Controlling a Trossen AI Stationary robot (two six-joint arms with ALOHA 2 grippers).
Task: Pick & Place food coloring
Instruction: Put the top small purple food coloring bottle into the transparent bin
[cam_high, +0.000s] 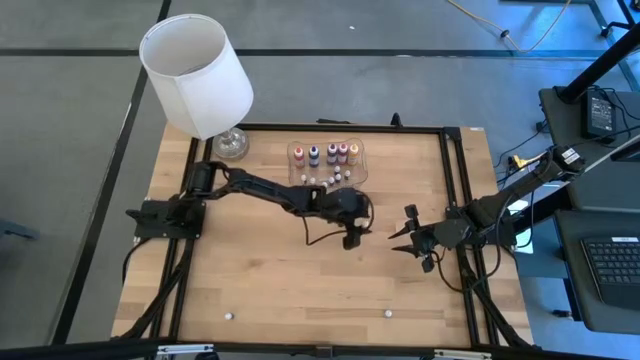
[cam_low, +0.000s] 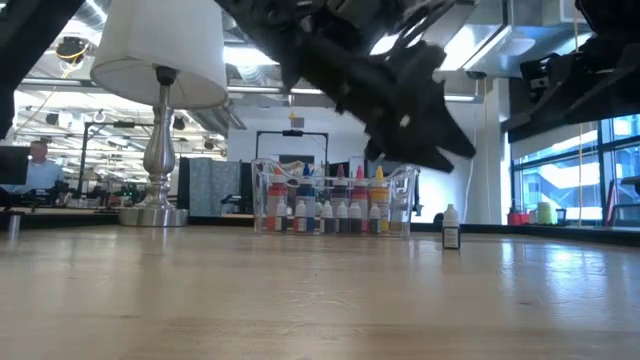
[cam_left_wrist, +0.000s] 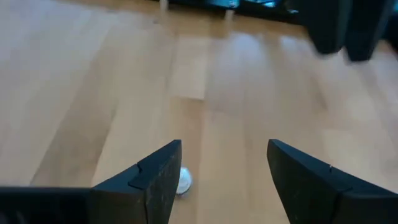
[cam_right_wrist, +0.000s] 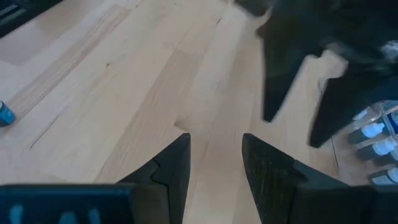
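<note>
The clear tray (cam_high: 291, 160) near the far edge holds several small bottles (cam_high: 331, 153) with red, orange, blue and purple bodies and white tips, standing upright (cam_low: 335, 205). One tiny whitish bottle (cam_low: 451, 227) stands alone on the wood. My left gripper (cam_high: 352, 238) hovers open above it (cam_low: 440, 150). In the left wrist view the bottle's white top (cam_left_wrist: 185, 180) shows beside one finger of that gripper (cam_left_wrist: 224, 146), partly hidden by it. My right gripper (cam_high: 398, 240) waits open just right of the left one, above bare wood (cam_right_wrist: 216, 138).
A white-shaded lamp (cam_high: 196, 72) stands at the far left corner on its metal base (cam_high: 230, 145). Two small white things (cam_high: 229, 316) (cam_high: 387, 313) lie near the near edge. A blue item (cam_right_wrist: 5, 114) shows at the edge of the right wrist view. Black rails (cam_high: 455, 180) frame the table.
</note>
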